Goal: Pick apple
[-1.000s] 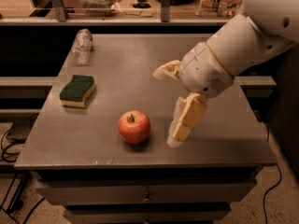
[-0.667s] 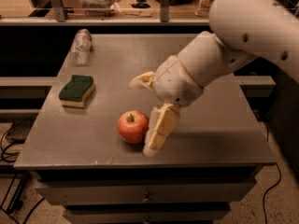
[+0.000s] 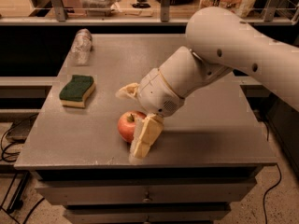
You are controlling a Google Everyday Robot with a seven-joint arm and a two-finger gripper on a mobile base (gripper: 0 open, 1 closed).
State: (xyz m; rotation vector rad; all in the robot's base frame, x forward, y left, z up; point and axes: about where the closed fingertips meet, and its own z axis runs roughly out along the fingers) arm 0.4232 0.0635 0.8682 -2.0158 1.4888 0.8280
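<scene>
The red-orange apple (image 3: 125, 125) sits on the grey table (image 3: 201, 125) near its front edge. My gripper (image 3: 129, 122) is open and reaches down over the apple from the right. The near finger (image 3: 145, 137) stands in front of the apple and covers its right side. The far finger (image 3: 126, 91) is behind the apple. The apple lies between the two fingers, and it still rests on the table. My white arm (image 3: 224, 55) crosses the right half of the table.
A green-and-yellow sponge (image 3: 77, 90) lies at the left of the table. A clear plastic bottle (image 3: 81, 45) lies at the back left. A shelf with railings and packages runs behind the table. Drawers sit below the front edge.
My gripper has moved left and down from beside the apple to over it. Its fingers now straddle the apple. The apple, sponge and bottle have not moved.
</scene>
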